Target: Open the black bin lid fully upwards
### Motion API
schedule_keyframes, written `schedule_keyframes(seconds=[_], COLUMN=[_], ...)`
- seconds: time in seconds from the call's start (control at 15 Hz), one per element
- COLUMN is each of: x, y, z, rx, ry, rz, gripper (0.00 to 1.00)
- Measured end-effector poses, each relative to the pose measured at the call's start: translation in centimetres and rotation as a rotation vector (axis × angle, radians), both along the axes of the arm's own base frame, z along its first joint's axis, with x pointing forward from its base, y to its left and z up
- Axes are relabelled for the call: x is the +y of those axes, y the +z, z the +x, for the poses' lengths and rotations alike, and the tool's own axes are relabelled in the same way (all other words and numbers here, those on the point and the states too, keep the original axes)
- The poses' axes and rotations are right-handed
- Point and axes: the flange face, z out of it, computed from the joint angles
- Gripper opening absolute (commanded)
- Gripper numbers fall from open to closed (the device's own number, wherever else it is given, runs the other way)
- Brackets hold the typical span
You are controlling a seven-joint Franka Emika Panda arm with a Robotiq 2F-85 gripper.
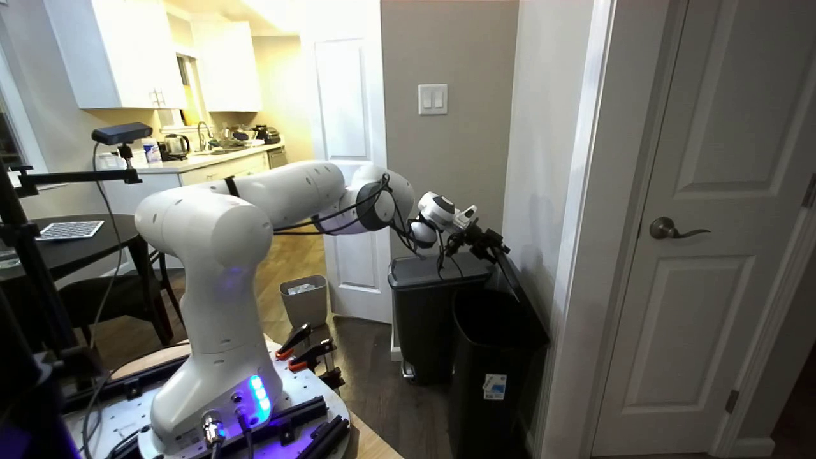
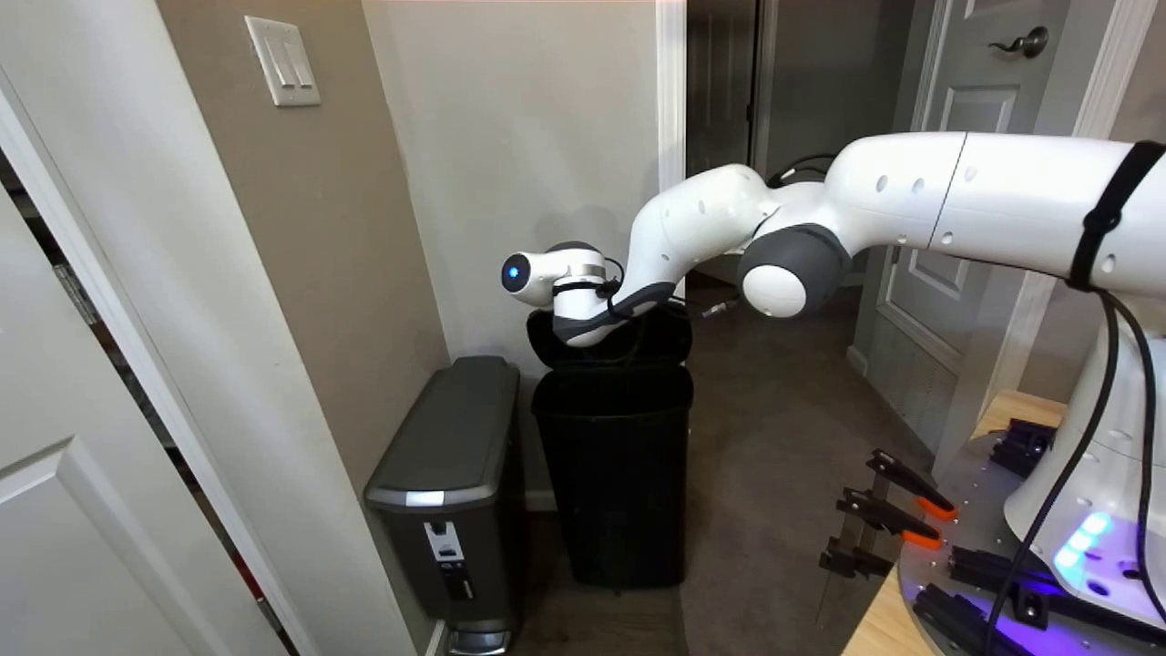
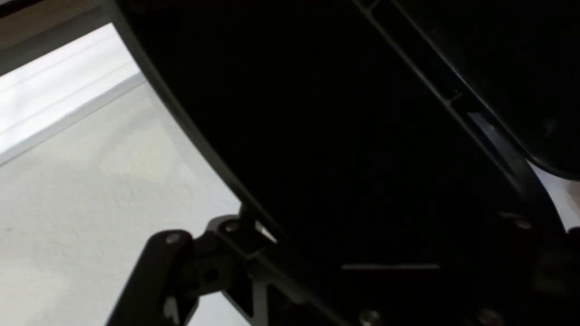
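Note:
The black bin (image 1: 489,417) stands by the wall with its mouth uncovered; it also shows in an exterior view (image 2: 610,483) and at the upper right of the wrist view (image 3: 512,68). Its lid (image 1: 524,296) is raised steeply on the wall side; it shows partly behind the arm in an exterior view (image 2: 667,342). In the wrist view the lid (image 3: 290,113) fills the middle. My gripper (image 1: 491,241) is at the lid's upper edge. In the wrist view my gripper (image 3: 371,222) has its fingers spread; the left finger sits on the wall side of the lid's edge. The right finger is mostly dark.
A greyer bin (image 1: 440,274) with a shut lid stands beside the black bin; it also shows in an exterior view (image 2: 446,437). The wall (image 1: 542,159) is close behind the lid. A small waste basket (image 1: 305,303) and black clamps (image 1: 312,350) are nearer the robot base.

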Motion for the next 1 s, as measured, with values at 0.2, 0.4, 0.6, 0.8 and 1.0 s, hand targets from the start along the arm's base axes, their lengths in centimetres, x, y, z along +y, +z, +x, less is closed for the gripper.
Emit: schedule_keyframes(seconds=[0.2,0.4,0.6,0.8,1.0], x=[-1.1,-1.6,-1.5,-1.4,-1.4], y=[0.8,1.2,1.2,1.2,1.2], z=[0.5,0.8,0.8,0.8,0.8], rx=[-0.027,-0.041,-0.042,-0.042,-0.042], ry=[0.008,0.012,0.013,0.015,0.015], rz=[0.017,0.027,0.026,0.026,0.026], gripper=[1.0,1.0,1.0,1.0,1.0])
